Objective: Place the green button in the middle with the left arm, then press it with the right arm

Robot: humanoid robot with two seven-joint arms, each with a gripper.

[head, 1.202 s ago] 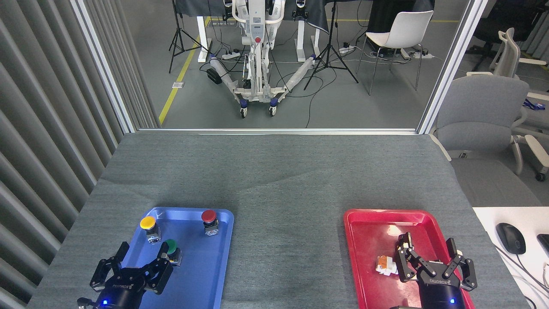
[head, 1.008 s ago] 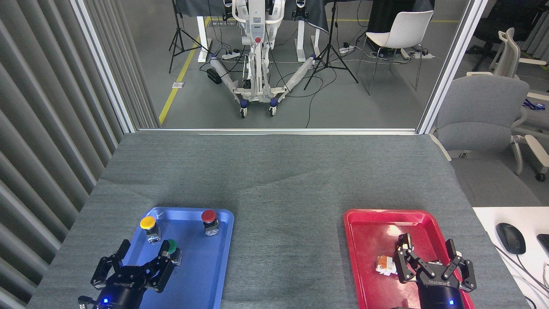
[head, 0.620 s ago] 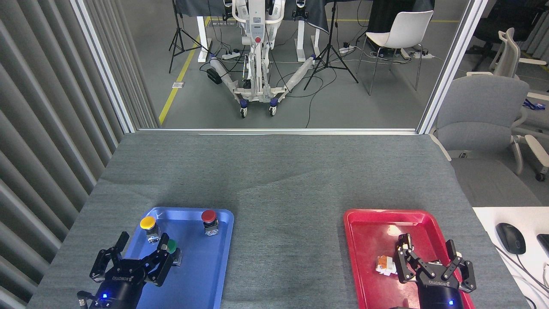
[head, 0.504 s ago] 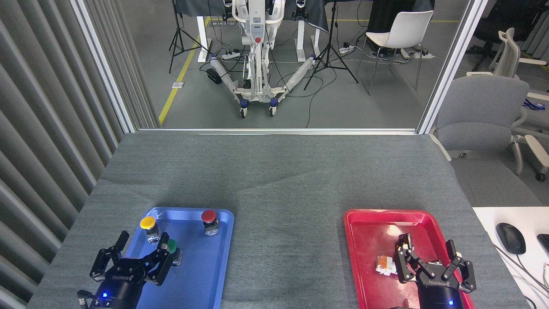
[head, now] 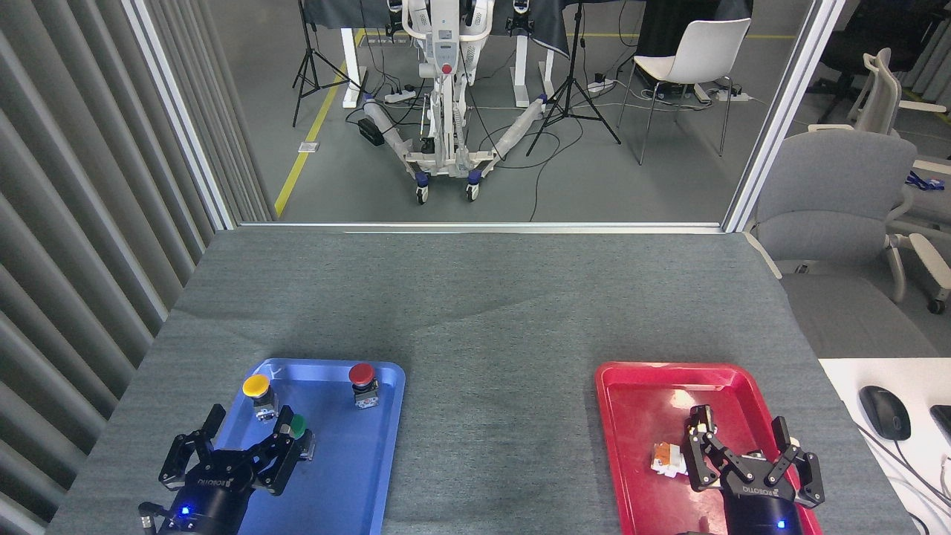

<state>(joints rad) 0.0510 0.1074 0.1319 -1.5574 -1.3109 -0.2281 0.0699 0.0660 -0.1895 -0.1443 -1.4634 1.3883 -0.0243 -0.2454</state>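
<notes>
Three buttons sit in the blue tray (head: 371,446), none yet moved.
Green button (head: 298,426) stands near the yellow button (head: 256,386) and red button (head: 362,373); the left gripper (head: 249,423) hovers with jaws spread wide, one finger (head: 283,433) just beside the green cap, gripping nothing. Right gripper (head: 743,438) hangs open and empty over the red tray (head: 639,386). Grey cloth (head: 498,416) between trays lies bare.

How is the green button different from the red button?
The green button has a green cap; the red button has a red one. The green button sits nearer the robot, right beside the open left gripper; the red button stands alone near the far edge. Both are small mushroom-capped buttons on the blue tray.
</notes>
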